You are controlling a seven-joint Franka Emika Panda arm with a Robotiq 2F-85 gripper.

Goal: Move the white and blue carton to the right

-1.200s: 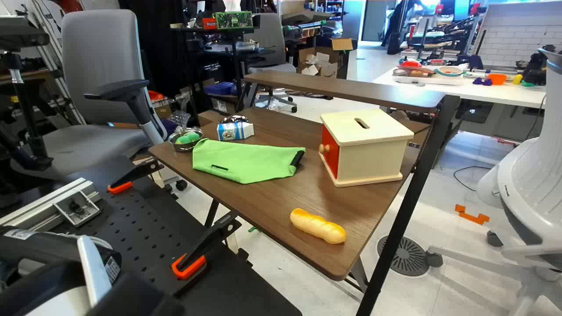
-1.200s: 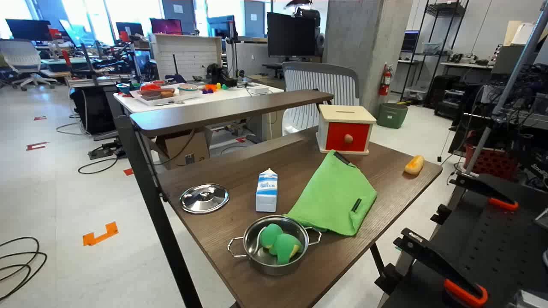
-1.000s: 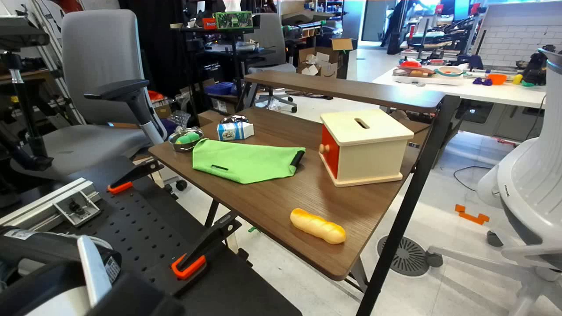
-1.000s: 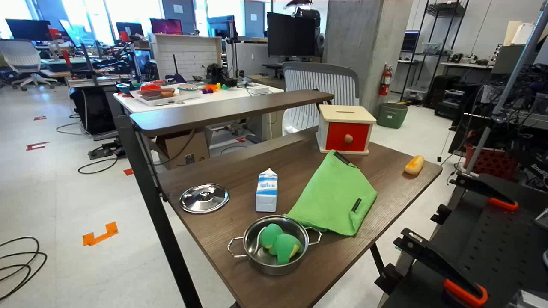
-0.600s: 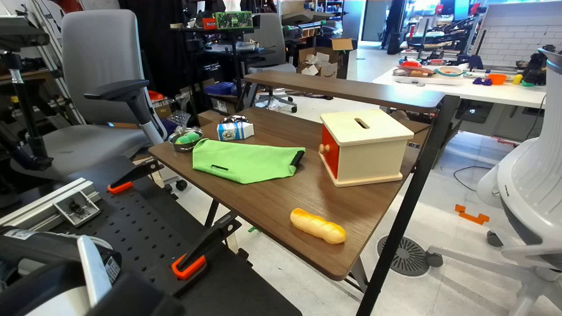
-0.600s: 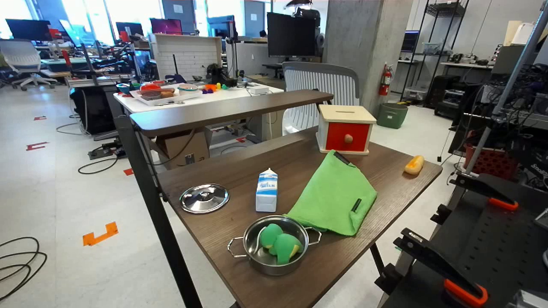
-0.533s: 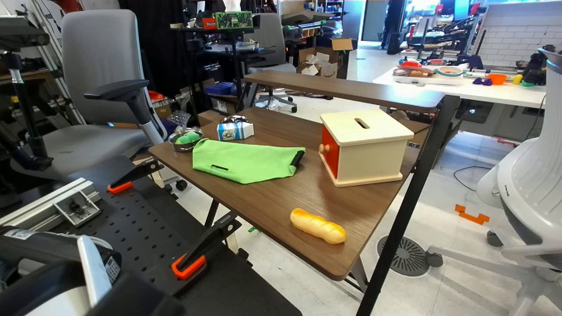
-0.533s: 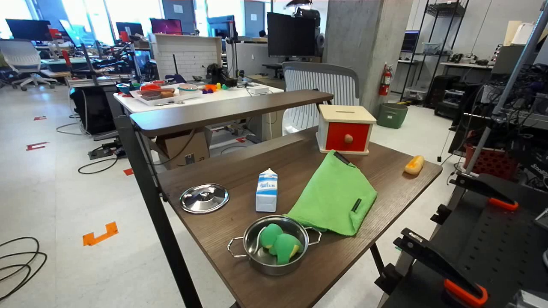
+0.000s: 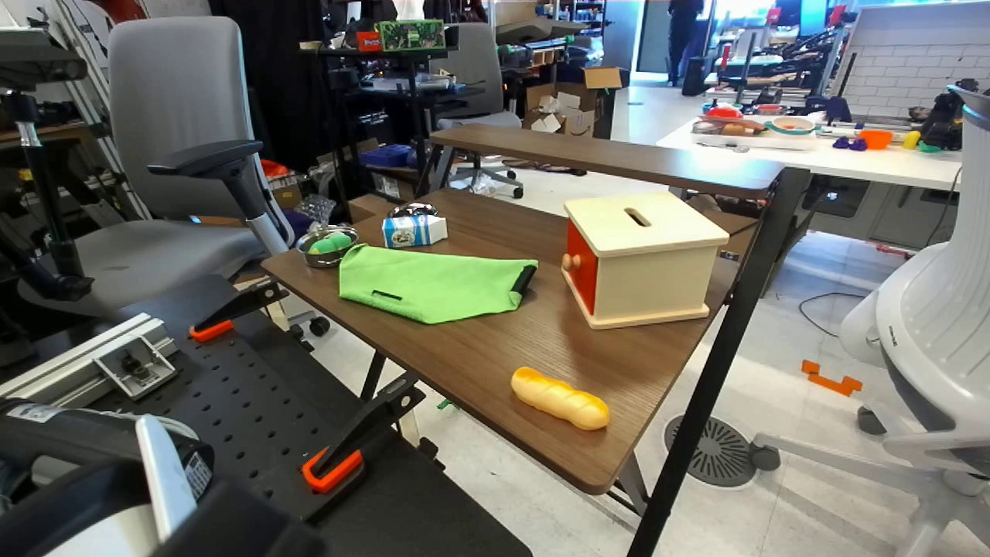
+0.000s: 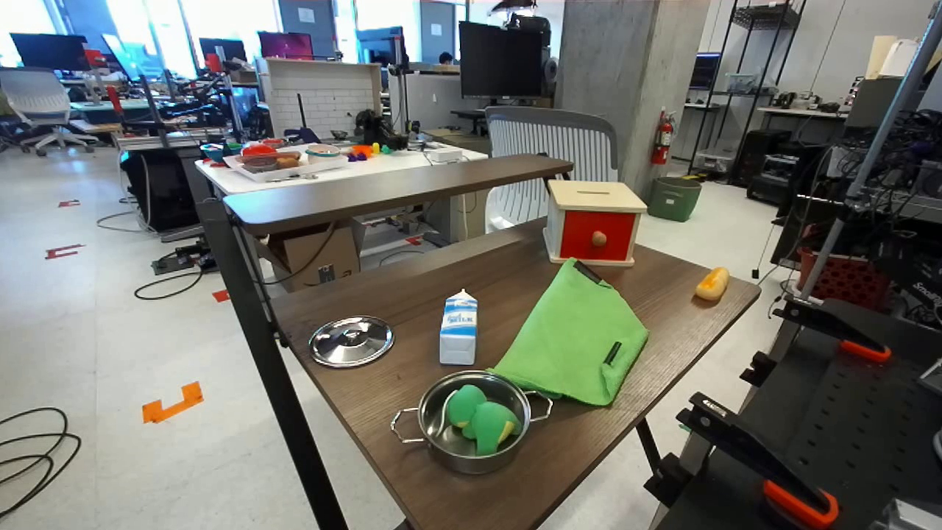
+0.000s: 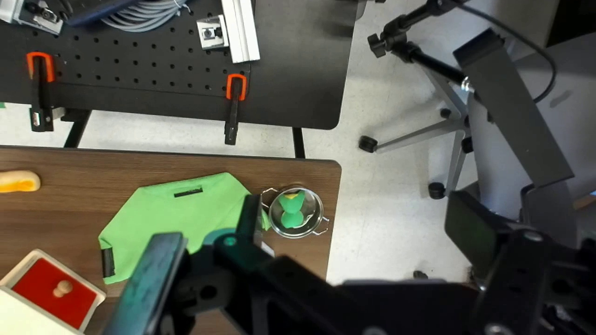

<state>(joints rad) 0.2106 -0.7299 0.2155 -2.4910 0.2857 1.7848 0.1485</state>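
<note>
1. While the gripper point(image 11: 356, 213) fills much of the bottom of the wrist view, its fingers point(image 11: 247, 216) stand wide apart, with a steel pot point(image 11: 314, 211) and a stretch of pale floor point(image 11: 379, 221) showing in the gap.
2. The white and blue carton point(image 10: 458, 331) lies on its side on the brown table point(image 10: 397, 294), its base toward the pot and its peaked end pointing away; the word MILK can be read on it in an exterior view.
3. It rests between a round metal lid point(image 10: 352, 341), clearly apart from it, and a green cloth point(image 10: 581, 331), just beside it; whether carton and cloth touch cannot be told.
4. Rounded green shapes point(image 10: 489, 423) lie inside the pot, and a corner of the cloth comes close to the pot's rim.
5. Near the cloth's other end stands a tan wooden box point(image 9: 657, 286) with a slot in its top and a knob on its red front.
6. Well apart from the carton, a yellow and orange loaf-shaped piece point(image 9: 561, 398) lies near a corner of the table.
7. A black perforated bench point(image 9: 240, 464) runs alongside, with floor showing between bench and table, and black and orange clamps point(image 9: 334, 469) sit along its edge.
8. A grey office chair point(image 9: 182, 116) stands past the table's pot end.
</note>
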